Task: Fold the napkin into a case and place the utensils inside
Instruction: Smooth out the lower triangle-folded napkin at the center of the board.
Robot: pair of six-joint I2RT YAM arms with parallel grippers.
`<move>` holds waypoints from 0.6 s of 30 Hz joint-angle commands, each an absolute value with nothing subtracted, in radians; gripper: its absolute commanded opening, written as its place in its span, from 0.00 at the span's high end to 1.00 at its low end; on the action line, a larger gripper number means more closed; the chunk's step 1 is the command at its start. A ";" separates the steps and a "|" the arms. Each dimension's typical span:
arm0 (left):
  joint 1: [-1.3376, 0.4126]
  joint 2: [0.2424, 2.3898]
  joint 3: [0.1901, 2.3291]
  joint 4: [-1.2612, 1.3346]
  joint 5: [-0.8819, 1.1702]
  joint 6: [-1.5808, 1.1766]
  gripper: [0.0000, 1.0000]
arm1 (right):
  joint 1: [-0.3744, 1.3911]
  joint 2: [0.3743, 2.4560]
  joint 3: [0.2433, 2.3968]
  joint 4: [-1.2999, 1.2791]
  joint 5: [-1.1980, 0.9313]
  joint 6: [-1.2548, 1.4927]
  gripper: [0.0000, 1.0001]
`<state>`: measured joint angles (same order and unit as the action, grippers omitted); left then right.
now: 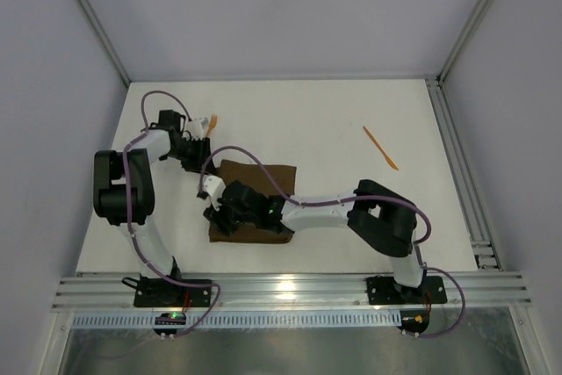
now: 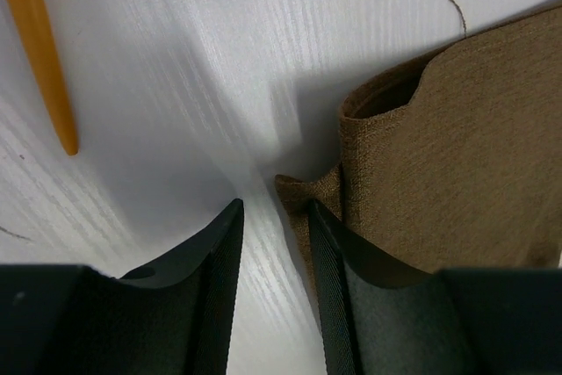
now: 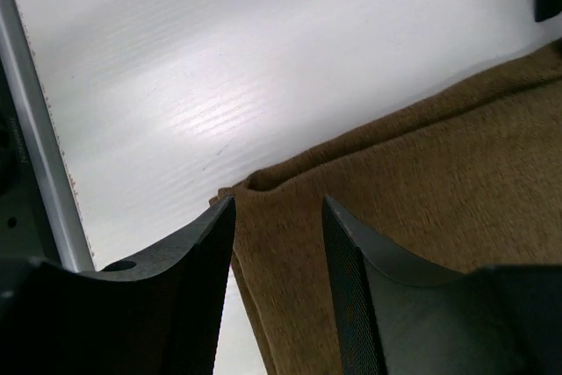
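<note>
Left tool [image 2: 273, 210] jaws narrowly apart at folded napkin [image 2: 457, 147] corner | right tool [image 3: 278, 206] jaws apart over another napkin corner | orange utensil [image 2: 44, 59] on table [image 2: 176, 41], apart from napkin

Open table [image 1: 334, 120] beyond napkin [image 1: 274, 177] (right arm [image 1: 320, 208] lies across it).

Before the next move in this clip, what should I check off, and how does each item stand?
1. Left gripper jaws open: ok.
2. Napkin corner between the left jaws: ok, though only its tip.
3. Right gripper jaws open over the napkin's edge: ok.
4. Nearer utensil off the cloth, beside the left gripper: ok.
5. Other utensil off the cloth, far to the right: ok.
6. Fold finished: cannot tell; layers show at the corner.
</note>
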<state>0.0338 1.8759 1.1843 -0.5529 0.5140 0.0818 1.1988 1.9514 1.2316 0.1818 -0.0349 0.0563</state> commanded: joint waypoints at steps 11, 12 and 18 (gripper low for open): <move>0.021 1.911 1.197 -0.509 0.575 0.067 0.78 | 1.235 2.103 1.387 0.106 0.113 0.066 0.51; 0.020 1.913 1.197 -0.509 0.575 0.069 0.83 | 1.238 2.100 1.384 0.106 0.124 0.066 0.51; 0.020 1.913 1.195 -0.502 0.580 0.067 1.00 | 1.279 2.102 1.396 0.069 0.178 0.009 0.51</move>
<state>0.0254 1.9079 1.1873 -0.5297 0.5594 0.0612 1.2488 2.1059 1.3563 0.0860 0.1200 0.0460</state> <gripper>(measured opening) 0.028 0.494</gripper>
